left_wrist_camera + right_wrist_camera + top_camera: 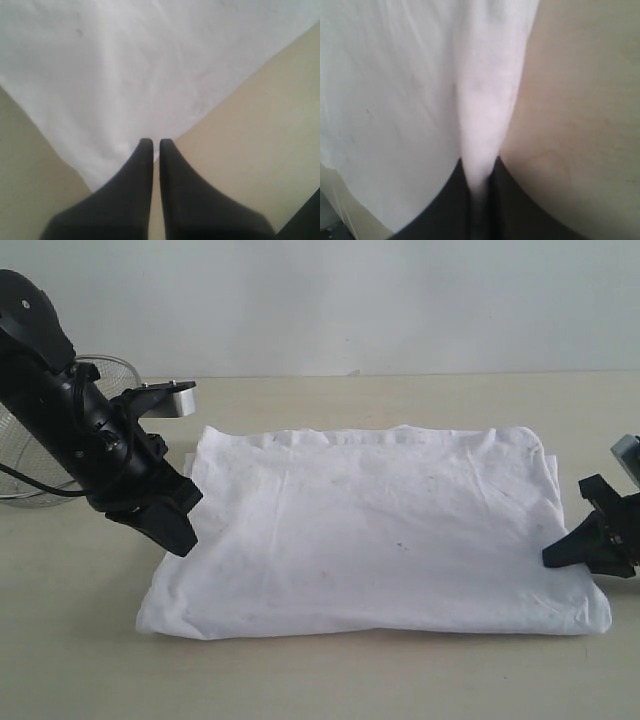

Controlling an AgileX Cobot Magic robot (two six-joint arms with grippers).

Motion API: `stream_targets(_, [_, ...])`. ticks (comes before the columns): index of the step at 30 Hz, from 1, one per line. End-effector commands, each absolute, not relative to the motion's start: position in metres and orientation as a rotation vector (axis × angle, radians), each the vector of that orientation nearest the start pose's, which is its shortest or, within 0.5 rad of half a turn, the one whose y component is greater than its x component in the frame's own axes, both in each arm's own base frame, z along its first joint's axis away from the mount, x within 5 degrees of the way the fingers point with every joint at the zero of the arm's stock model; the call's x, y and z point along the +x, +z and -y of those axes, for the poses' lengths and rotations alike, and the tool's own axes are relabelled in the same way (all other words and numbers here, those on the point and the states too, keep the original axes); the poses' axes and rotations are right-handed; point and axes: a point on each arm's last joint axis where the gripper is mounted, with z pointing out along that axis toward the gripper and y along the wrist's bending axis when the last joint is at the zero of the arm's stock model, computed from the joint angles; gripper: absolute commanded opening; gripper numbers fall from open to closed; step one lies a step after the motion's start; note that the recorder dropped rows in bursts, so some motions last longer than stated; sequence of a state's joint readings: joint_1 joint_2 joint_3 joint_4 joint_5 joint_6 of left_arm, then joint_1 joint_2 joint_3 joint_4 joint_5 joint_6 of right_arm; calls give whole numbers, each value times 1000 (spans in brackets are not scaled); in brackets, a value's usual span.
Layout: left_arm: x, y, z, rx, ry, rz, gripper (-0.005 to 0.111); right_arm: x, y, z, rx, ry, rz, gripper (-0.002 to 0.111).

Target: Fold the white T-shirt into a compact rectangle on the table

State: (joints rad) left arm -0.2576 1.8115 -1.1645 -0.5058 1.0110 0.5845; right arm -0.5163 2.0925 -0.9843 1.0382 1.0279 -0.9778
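The white T-shirt point(380, 530) lies folded into a wide rectangle on the table point(320, 680), plain side up, with no lettering or tag showing. My left gripper point(172, 528) sits at the shirt's left edge; in the left wrist view this gripper point(156, 145) is shut with only a thin gap, nothing in it, its tips just short of the shirt point(125, 65). My right gripper point(566, 554) is at the shirt's right edge. In the right wrist view that gripper point(479, 169) is shut on a raised ridge of the shirt point(485, 100).
A silver wire-mesh bowl point(30, 455) stands at the back left, behind the left arm point(70, 405). Bare tabletop point(260, 125) borders the shirt on every side. A pale wall rises behind the table.
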Motion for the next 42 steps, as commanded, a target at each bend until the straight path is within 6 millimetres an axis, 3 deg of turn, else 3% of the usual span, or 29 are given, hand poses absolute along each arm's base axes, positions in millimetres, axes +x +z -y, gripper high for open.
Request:
stream_targets(1, [310, 192, 123, 852, -643, -2893, 5, 309, 97, 104, 426, 1087, -2676, 0])
stream_targets(10, [309, 192, 122, 863, -648, -2904, 5, 316, 127, 107, 386, 1079, -2616, 0])
stream_targets(18, [309, 192, 122, 863, -648, -2904, 5, 317, 137, 103, 376, 1116, -2589, 0])
stream_targets(27, [310, 192, 122, 855, -639, -2894, 5, 328, 154, 53, 162, 1154, -2608, 0])
stream_targets(34, [310, 192, 122, 856, -640, -2895, 5, 337, 153, 11, 51, 1160, -2640, 0])
stream_targets(42, [310, 192, 122, 856, -640, -2895, 5, 342, 157, -7, 37, 1201, -2599, 0])
